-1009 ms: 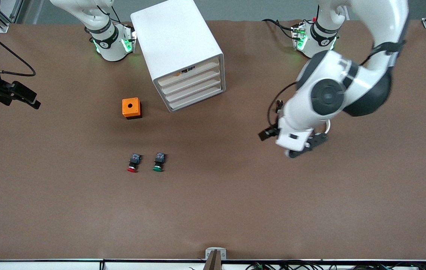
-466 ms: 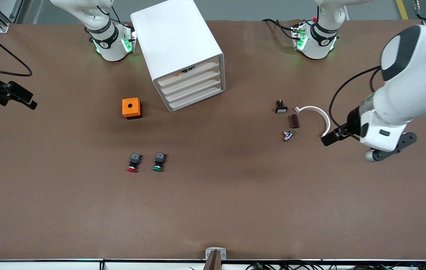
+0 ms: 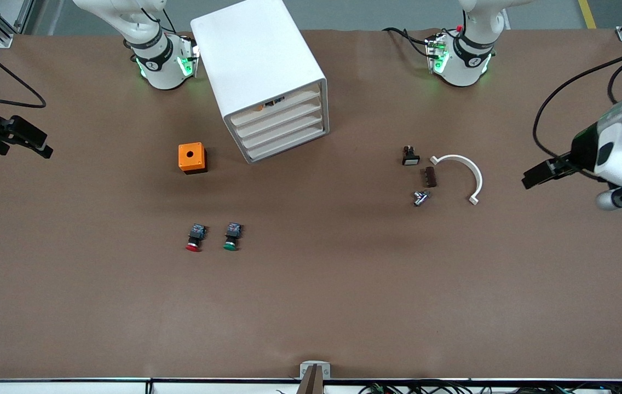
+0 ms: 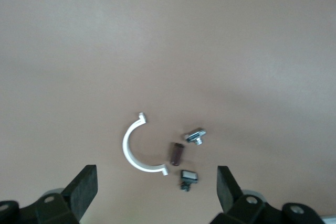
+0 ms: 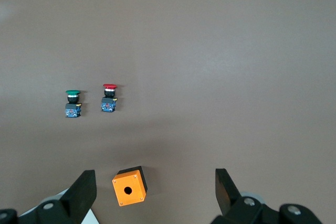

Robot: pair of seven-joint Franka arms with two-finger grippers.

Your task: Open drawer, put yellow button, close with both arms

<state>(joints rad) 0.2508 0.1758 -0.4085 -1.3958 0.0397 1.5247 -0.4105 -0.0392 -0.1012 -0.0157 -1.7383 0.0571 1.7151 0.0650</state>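
Jaws of both grippers gape wide, empty.

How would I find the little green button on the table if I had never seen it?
Start at the big white cabinet with four drawers, then the orange box with a hole beside it. Nearer the front camera than that box lie two small buttons side by side. The green button is the one toward the left arm's end; its neighbour, the red button, has a red cap.

Matt brown table, paper-like; smooth white plastic-looking cabinet; glossy orange box; shiny metal-looking bolt; matt white plastic-looking clip.
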